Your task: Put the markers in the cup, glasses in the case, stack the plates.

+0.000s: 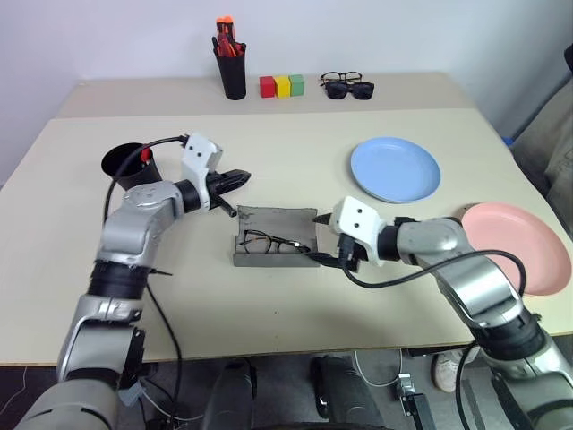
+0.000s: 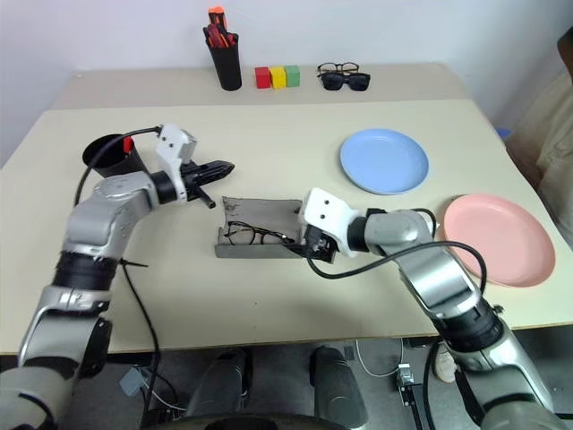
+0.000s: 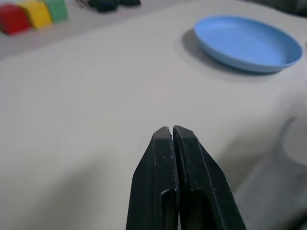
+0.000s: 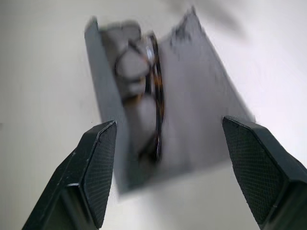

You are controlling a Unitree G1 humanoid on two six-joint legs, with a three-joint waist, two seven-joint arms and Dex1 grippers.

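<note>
Glasses are seated in the open case (lid up); left hand shut empty, right hand spread empty; lid closing needed next.

I stand at a pale worktop against a bare white wall, likely a robotics lab: coloured test blocks and sorted props, cables trailing to the floor.
</note>
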